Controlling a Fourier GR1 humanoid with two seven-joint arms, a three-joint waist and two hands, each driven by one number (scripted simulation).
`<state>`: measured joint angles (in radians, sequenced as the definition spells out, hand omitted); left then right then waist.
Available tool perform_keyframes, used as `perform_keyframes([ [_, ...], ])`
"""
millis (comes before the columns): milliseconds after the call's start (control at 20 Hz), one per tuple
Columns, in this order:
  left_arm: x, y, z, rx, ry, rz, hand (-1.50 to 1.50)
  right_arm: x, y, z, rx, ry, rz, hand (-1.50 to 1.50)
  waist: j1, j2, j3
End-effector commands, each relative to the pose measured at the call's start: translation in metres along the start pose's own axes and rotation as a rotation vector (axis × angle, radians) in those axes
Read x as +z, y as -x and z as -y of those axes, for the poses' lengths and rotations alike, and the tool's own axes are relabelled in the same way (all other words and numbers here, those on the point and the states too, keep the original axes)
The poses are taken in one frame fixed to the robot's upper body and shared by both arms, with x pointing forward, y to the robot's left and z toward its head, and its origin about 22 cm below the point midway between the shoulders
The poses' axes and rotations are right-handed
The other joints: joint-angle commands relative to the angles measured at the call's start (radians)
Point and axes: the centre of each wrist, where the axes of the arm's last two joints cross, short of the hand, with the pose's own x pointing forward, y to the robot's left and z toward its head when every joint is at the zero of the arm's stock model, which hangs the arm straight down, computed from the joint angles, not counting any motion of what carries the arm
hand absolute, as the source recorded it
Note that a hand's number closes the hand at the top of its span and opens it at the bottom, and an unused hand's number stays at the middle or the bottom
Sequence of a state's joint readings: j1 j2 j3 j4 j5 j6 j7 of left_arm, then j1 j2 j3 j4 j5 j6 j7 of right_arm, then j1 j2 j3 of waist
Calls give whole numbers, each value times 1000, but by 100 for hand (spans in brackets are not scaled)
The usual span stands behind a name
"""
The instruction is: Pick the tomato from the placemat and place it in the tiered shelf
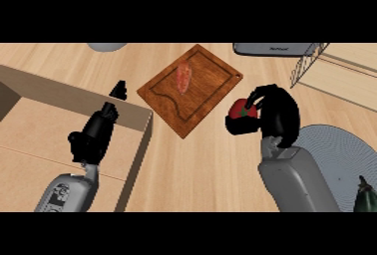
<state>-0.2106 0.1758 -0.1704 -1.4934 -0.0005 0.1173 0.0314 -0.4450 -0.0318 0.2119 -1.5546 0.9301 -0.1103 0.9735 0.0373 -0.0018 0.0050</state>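
tomato (242,110) half hidden, right hand (276,117) fingers (258,95) around it

The tomato (241,110) is red with a green top, enclosed by the black right hand (274,115) on its grey forearm. At nine o'clock, the left hand (94,134) is black too. The cutting board (190,89) at twelve o'clock is reddish-brown wood bearing a salmon-pink strip (183,77). The placemat (340,162) at four o'clock is pale blue-grey with fine rings. The counter (199,174) is light wood.
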Motion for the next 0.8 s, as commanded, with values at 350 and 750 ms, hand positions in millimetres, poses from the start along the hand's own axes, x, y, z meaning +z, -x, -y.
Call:
perform_keyframes([
  [350,6,16,-3,-39,0,-81,0,33,-96,39,-174,296,60,150,-35,-2,-6],
  [750,10,16,-5,-44,-32,-83,0,23,-100,90,-99,530,30,150,-49,-3,-5],
])
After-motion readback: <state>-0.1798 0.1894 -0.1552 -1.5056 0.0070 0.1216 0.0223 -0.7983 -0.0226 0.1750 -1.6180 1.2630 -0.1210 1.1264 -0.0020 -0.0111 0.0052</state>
